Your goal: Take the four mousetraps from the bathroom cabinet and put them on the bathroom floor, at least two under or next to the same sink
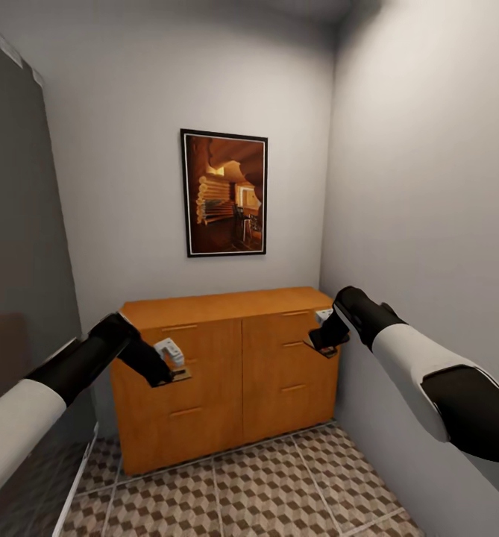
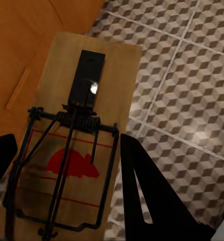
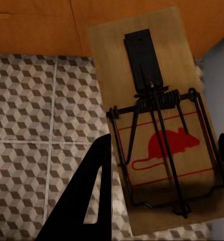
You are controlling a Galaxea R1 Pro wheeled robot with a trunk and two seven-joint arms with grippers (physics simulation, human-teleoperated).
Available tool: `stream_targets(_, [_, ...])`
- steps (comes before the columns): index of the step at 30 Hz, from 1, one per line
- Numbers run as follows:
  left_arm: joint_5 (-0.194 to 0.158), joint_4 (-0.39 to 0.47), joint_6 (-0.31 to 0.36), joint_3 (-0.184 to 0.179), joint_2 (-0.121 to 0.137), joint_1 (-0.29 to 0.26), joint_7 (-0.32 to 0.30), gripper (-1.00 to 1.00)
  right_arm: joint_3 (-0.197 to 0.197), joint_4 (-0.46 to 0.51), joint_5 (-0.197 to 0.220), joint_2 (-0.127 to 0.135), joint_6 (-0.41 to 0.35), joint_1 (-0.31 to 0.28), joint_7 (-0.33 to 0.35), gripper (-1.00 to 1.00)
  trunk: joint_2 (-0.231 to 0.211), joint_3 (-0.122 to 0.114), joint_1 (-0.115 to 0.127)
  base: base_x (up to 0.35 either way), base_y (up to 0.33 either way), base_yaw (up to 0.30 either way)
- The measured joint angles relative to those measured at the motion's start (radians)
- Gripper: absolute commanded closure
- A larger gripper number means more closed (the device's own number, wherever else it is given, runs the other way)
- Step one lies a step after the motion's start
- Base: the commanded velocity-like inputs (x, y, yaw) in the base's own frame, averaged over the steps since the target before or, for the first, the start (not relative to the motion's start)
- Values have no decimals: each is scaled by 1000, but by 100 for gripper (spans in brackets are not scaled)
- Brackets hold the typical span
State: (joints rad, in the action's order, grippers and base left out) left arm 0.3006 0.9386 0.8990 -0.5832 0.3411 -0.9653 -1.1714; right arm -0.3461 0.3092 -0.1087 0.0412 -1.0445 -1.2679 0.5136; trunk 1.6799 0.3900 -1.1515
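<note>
Each hand carries a mousetrap in the air in front of the orange-brown cabinet (image 1: 227, 373). My left gripper (image 1: 167, 373) is shut on one mousetrap (image 2: 77, 135), a flat wooden board with a dark wire spring and a red mouse print; it shows in the head view as a small brown board (image 1: 180, 373). The black fingers (image 2: 152, 191) clamp its sides. My right gripper (image 1: 325, 343) is shut on a second mousetrap (image 3: 162, 125), held before the cabinet's right drawers. Below both lies the cube-patterned bathroom floor (image 1: 279, 492). The sink is out of view.
The cabinet fills the end of a narrow alcove, with a white wall (image 1: 428, 186) close on the right and a grey panel (image 1: 18, 261) on the left. A framed picture (image 1: 224, 194) hangs above the cabinet. Its drawers look closed.
</note>
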Motion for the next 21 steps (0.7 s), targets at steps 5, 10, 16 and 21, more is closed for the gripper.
stream_targets(5, [-8,-112,64,7,-86,0,153,100,-1,-48,6,-5,86,1,0,100,0,0,0,-23,0,0])
stream_targets(10, [-93,-415,85,161,-282,1,496,100,1,-162,9,-11,213,41,-5,100,0,0,0,-3,0,0])
stream_targets(16, [-270,-699,-167,341,-406,1,875,100,6,-206,10,-12,273,91,-15,100,0,0,0,0,0,0])
stream_targets(21, [-424,-870,-364,387,-456,3,1121,100,11,-212,37,-13,299,147,-34,100,0,0,0,0,0,0])
